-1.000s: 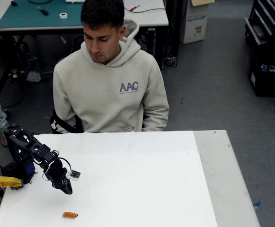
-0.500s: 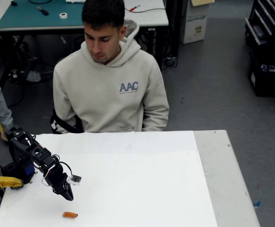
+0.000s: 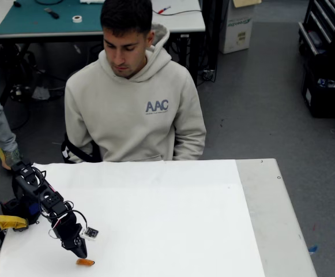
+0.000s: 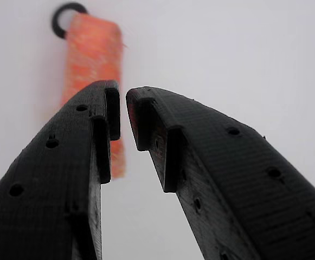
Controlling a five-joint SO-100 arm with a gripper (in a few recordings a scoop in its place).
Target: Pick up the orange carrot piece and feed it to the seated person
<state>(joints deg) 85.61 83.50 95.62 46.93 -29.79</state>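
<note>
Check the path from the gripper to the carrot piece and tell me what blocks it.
Nothing visible blocks it. In the fixed view the gripper hangs just above the orange carrot piece on bare white table. In the wrist view the carrot lies just beyond the nearly closed fingertips, slightly left of the gap.

The desk [image 3: 253,231] is covered by a white sheet, with a bare grey strip down its right side in the fixed view. Near the front left corner the orange carrot piece [image 3: 85,262] lies flat on the white. In the wrist view it [image 4: 92,59] lies lengthwise beside a small dark ring [image 4: 65,19].
</note>
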